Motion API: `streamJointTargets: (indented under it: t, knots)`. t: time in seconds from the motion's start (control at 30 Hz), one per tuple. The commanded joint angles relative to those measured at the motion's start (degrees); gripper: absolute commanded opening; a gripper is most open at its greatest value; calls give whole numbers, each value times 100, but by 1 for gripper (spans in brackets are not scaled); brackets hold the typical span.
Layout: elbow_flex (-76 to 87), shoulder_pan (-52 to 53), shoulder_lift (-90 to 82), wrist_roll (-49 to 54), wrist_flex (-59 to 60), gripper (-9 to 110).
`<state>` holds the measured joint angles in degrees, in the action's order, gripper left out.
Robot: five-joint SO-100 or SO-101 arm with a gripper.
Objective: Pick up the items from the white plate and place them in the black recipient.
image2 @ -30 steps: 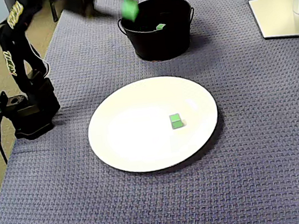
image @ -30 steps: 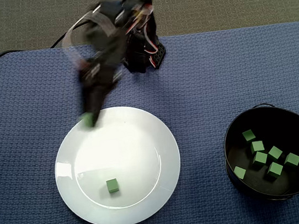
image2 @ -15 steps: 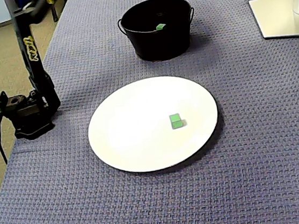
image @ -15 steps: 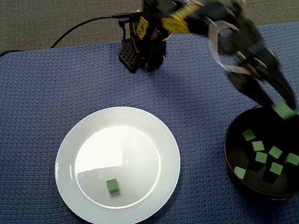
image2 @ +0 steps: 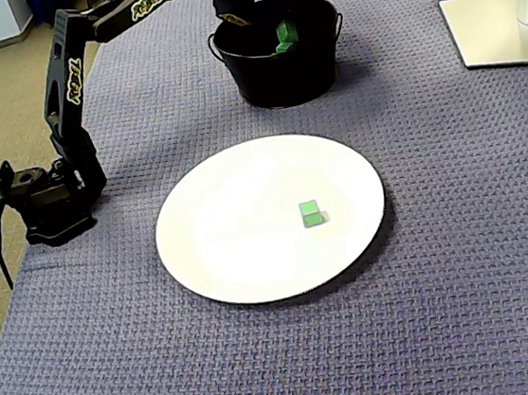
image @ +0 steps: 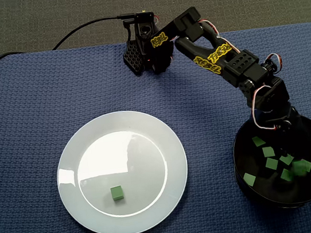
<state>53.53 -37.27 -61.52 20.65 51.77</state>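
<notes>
A black arm (image: 216,56) with yellow lettering stands on a worktop (image: 21,112) covered in blue woven cloth. Seen from above, its base (image: 146,51) sits at the far edge, near the middle, with a black cable (image: 82,28) running off to the left. The arm stretches to the right and towards the near side, and it bends down at the wrist.

The fingers (image: 285,130) dip into the mouth of a black bucket (image: 240,162) at the near right. They are dark against the dark inside of the bucket, and I cannot tell whether they are spread, pressed together or pinching anything.

Several small green cubes (image: 269,151) lie scattered on the bucket's floor. In the lower, side-on view, a bright cube (image2: 285,32) shows just inside the bucket's mouth, right by the fingers. Whether it is held or lying loose is unclear.

A round white plate (image: 84,147) lies flat at the near left, well apart from the bucket. A lone cube (image: 117,192) sits on it, towards the near side of the centre, with nothing touching it.

In the side-on view, a flat white stand (image2: 498,28) rests on the cloth beside the bucket.
</notes>
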Motion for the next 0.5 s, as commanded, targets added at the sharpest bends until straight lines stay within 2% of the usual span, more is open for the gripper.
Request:
streamJointTargets:
  t: [0.0, 0.23, 0.33, 0.47]
  knots:
    - [-79, 659, -1336, 642, 809, 43]
    - [-352, 3428, -2487, -246, 1503, 39]
    - [-703, 4412, -2276, -826, 2057, 38]
    - [-1283, 5115, -1600, -1213, 2944, 41]
